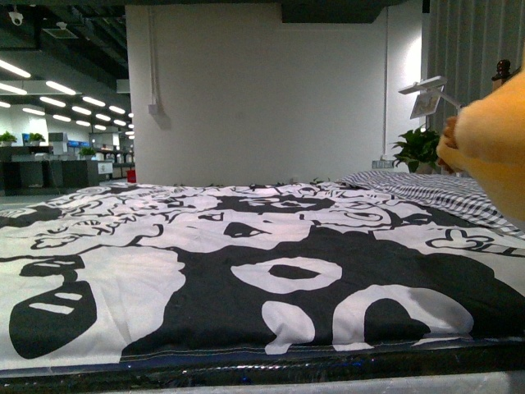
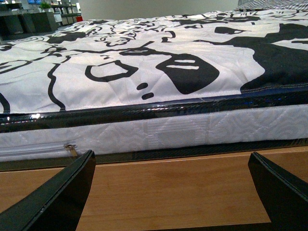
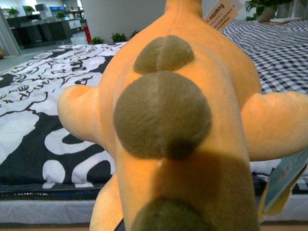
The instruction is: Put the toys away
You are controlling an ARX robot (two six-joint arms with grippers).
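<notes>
Right wrist view was filled by the plush toy (image 3: 178, 144). It had a plump orange-yellow body of short soft pile, stubby limbs and round olive-brown spots (image 3: 162, 114). It sat up in the air by the near edge of the bed, over the smooth black-and-white printed quilt (image 1: 246, 271). The right gripper's fingers were hidden by the toy, so its grip could not be told. The left gripper (image 2: 171, 161) stood spread wide, grasping nothing, facing the plastic-wrapped mattress side (image 2: 183, 132).
</notes>
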